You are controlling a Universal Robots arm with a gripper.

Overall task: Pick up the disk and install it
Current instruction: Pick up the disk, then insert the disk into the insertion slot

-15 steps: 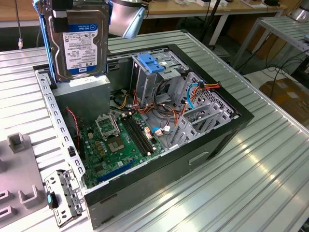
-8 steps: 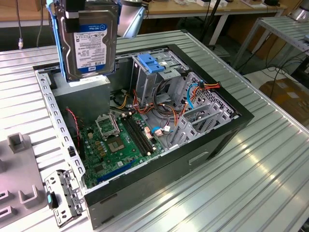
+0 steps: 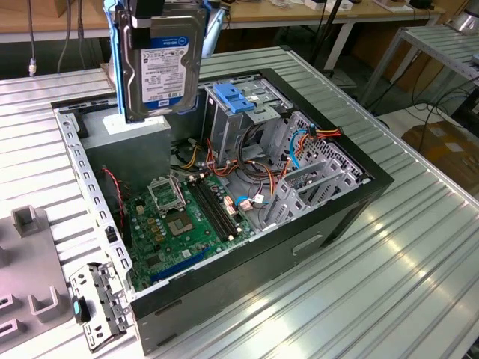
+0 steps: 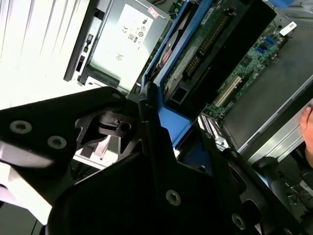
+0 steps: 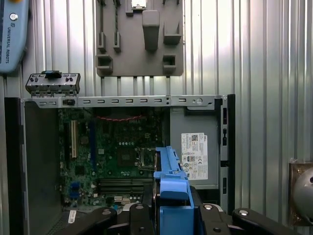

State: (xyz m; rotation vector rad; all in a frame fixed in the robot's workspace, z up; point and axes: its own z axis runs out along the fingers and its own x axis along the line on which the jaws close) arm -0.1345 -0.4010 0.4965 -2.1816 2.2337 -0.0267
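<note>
Your gripper (image 3: 166,13) has its fingers closed on the blue rails of the disk (image 3: 161,63), which hangs upright below them, likely to clear the open case (image 3: 329,224). The drive cage (image 3: 247,123) waits lower, toward the exterior view's right of them.

Table (image 3: 404,277): silver metal, ribbed in long slats; 3 things lie on it.
Case (image 3: 247,288): black computer tower on its side, open face up, mid-table.
Plate (image 3: 34,262): flat and grey with raised grey blocks, at the exterior view's left, apart from the case.
Bracket (image 3: 97,307): small perforated metal piece between plate and case, just beside the case's corner.
</note>
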